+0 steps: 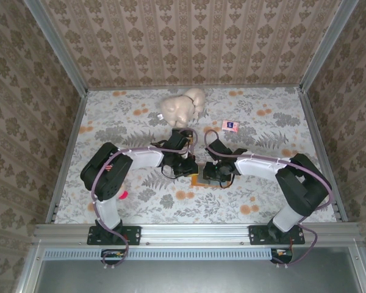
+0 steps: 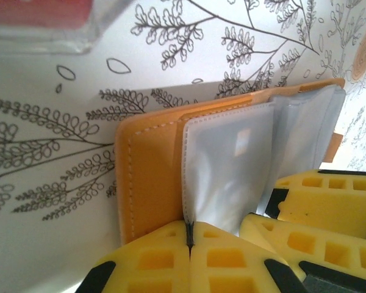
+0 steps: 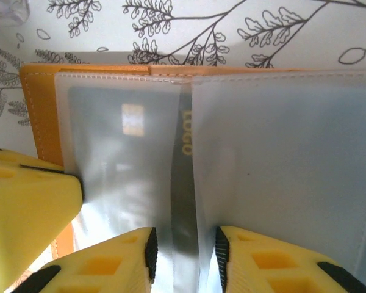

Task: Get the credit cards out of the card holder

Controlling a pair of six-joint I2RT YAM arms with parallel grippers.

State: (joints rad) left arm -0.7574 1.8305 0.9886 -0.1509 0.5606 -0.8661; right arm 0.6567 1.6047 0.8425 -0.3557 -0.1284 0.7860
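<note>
The tan-orange card holder (image 1: pixel 199 179) lies open on the table between both grippers. My left gripper (image 2: pixel 189 235) is shut on the edge of one of its grey translucent pocket sheets (image 2: pixel 229 165); the orange cover (image 2: pixel 149 177) lies to the left. My right gripper (image 3: pixel 184 253) is open, its fingertips (image 3: pixel 150 250) on either side of a dark card strip (image 3: pixel 184 183) with gold lettering showing between two pockets. That credit card (image 3: pixel 119 152) shows dimly through the left pocket, a pale chip on it. In the top view, the left gripper (image 1: pixel 188 167) and right gripper (image 1: pixel 216 173) flank the holder.
A cream plush toy (image 1: pixel 182 107) lies at the back centre and a small pink packet (image 1: pixel 230 126) behind the right arm. A small red object (image 1: pixel 123 195) sits by the left arm's base. The left gripper's yellow finger (image 3: pixel 24 201) stands close to the right gripper.
</note>
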